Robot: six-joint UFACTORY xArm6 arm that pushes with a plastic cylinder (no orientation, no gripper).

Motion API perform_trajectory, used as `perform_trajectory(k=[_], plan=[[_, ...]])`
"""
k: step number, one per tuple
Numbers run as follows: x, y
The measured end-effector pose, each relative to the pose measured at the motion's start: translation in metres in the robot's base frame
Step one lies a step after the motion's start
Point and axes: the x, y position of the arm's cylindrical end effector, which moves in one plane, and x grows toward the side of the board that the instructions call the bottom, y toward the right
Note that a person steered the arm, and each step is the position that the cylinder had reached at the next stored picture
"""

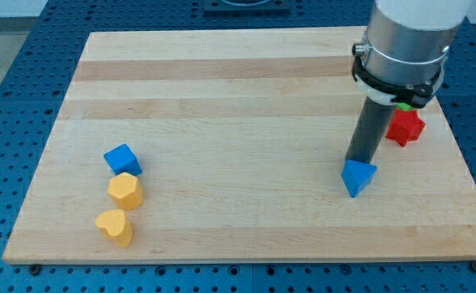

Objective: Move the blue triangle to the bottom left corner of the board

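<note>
The blue triangle (359,177) lies on the wooden board (238,89) at the view's lower right. My tip (354,161) stands right at the triangle's upper edge, touching or nearly touching it. The rod comes down from the grey arm body (408,41) at the view's top right. The board's bottom left corner (18,254) is far to the view's left.
A blue cube (123,159) sits at the view's lower left, with a yellow hexagon block (125,191) and a yellow heart block (115,227) just below it. A red star block (405,127) and a sliver of a green block (403,107) lie right of the rod.
</note>
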Motion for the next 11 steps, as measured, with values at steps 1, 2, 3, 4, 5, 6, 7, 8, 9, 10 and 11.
perform_trajectory(k=[1, 2, 3, 4, 5, 6, 7, 8, 9, 10, 11], plan=[[-0.005, -0.020], [-0.006, -0.033], [-0.010, -0.038], [0.048, -0.017], [0.056, -0.010], [0.089, 0.042], [0.089, 0.042], [0.088, 0.056], [0.088, 0.051], [0.057, 0.013], [0.042, 0.027]])
